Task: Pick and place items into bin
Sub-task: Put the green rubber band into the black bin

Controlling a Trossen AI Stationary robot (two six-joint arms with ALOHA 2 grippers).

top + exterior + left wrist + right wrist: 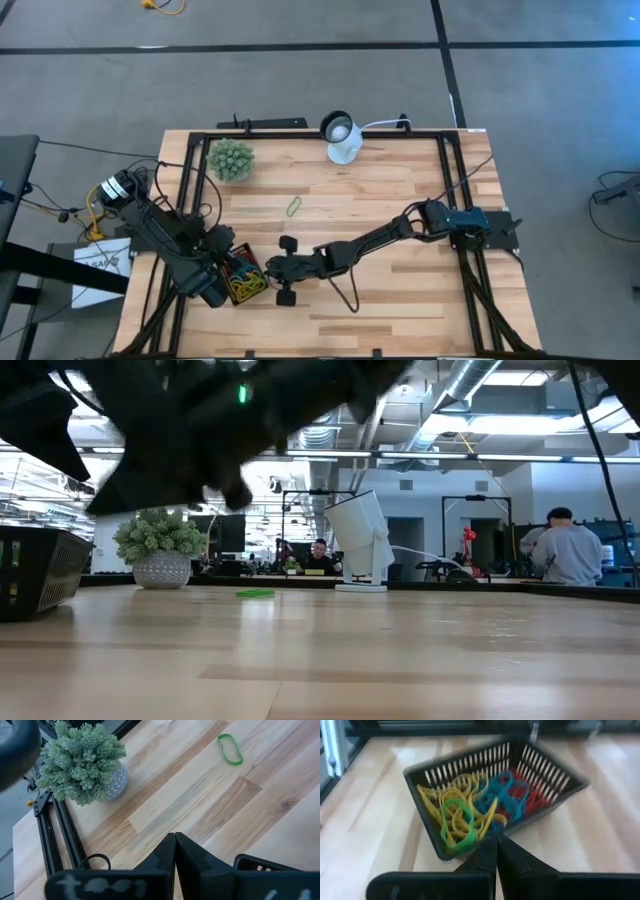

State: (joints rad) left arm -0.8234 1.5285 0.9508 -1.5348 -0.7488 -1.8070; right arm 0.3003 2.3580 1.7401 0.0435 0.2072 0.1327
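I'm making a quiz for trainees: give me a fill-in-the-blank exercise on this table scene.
1. The one band left loose on the table is ___.
2. The basket holds a tangle of rubber ___.
3. The right end effector is ___, with nothing between its fingers.
4. The potted plant and the white ___ stand at the table's far edge.

Missing words: green; bands; shut; lamp

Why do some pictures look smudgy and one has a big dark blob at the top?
In the right wrist view the bin of coloured bands looks smeared, with soft edges. In the low view the dark blob is the arms, close to the camera and out of focus, dark against the bright ceiling lights behind. The left wrist view is sharp on the plant and green band.
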